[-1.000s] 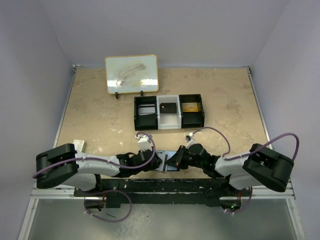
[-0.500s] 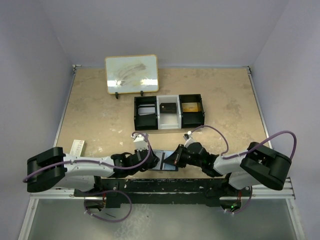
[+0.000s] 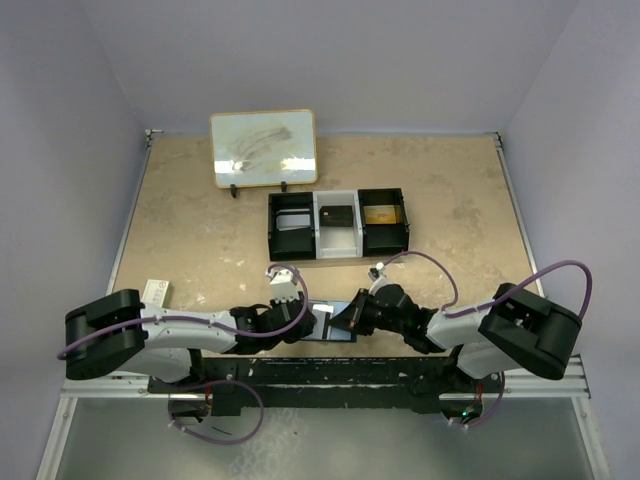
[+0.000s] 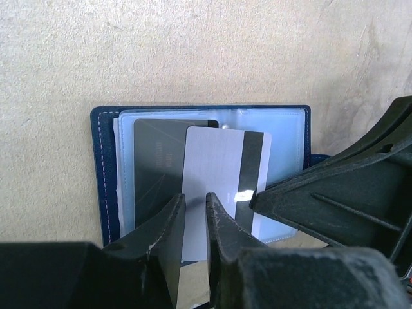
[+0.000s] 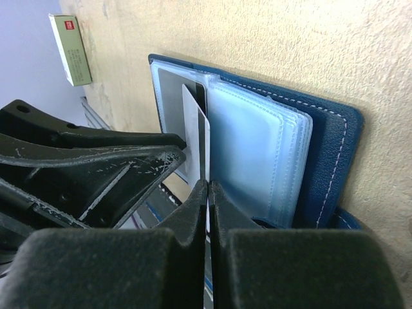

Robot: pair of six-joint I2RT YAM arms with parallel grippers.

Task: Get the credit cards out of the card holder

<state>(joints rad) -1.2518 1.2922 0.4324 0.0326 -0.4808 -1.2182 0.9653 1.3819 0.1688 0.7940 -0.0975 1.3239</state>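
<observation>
shows the card holder point(image 4: 103, 167) spread open and flat on the table point(image 4: 193, 45), at the near edge between the two arms and well in front of the black three-compartment tray point(image 3: 271, 228). presents pale blue-grey pocket panels point(image 5: 257, 148) face up inside the navy cover. shows a dark card point(image 4: 158, 161) lying against the panels, with a white card point(image 4: 215, 161) bearing a black magnetic stripe partly overlapping it. has the right gripper point(image 5: 208, 190) pinching the stripe-side edge of the white card, seen edge-on between the pads. has the left gripper point(image 4: 195, 203) over the lower part of the same card, fingers parted by a narrow gap, clamping nothing. shows a small box point(image 5: 71, 50) on the table to the left, well apart.
</observation>
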